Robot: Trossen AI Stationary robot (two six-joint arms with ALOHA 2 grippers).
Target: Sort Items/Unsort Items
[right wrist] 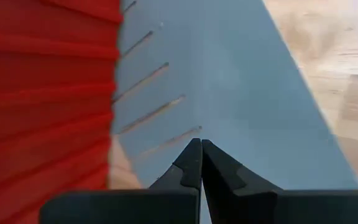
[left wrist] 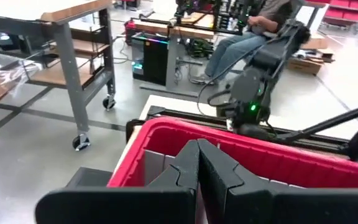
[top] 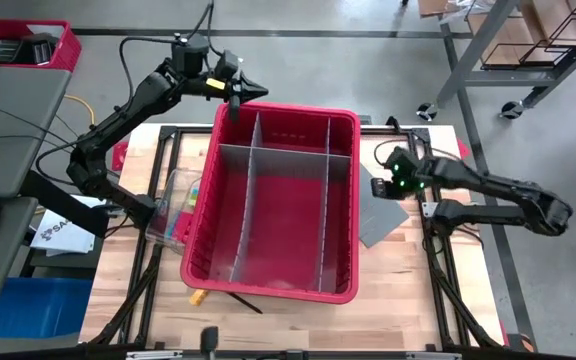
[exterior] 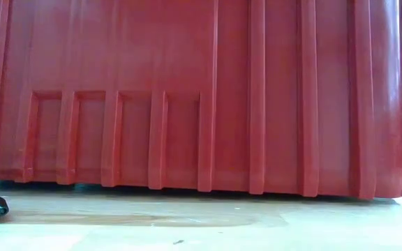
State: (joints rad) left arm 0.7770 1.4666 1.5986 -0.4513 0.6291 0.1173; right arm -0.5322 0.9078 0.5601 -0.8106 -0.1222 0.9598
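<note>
While both your grippers, left (top: 258, 92) and right (top: 376, 186), sit closed and empty, the coloured blocky items (top: 190, 200) wait in a clear tub beside the big red plastic bin (top: 343, 200); reach carelessly and you'll clip its wall.

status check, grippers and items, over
Left gripper shut, empty, over red bin's far rim. Right gripper shut, over grey sheet. Items in clear container. Bin empty.

We look straight down from high up on the table (top: 408, 290). Low down, very close, the red bin (exterior: 201, 90) fills our view. Both wrist views share it past closed jaws.
</note>
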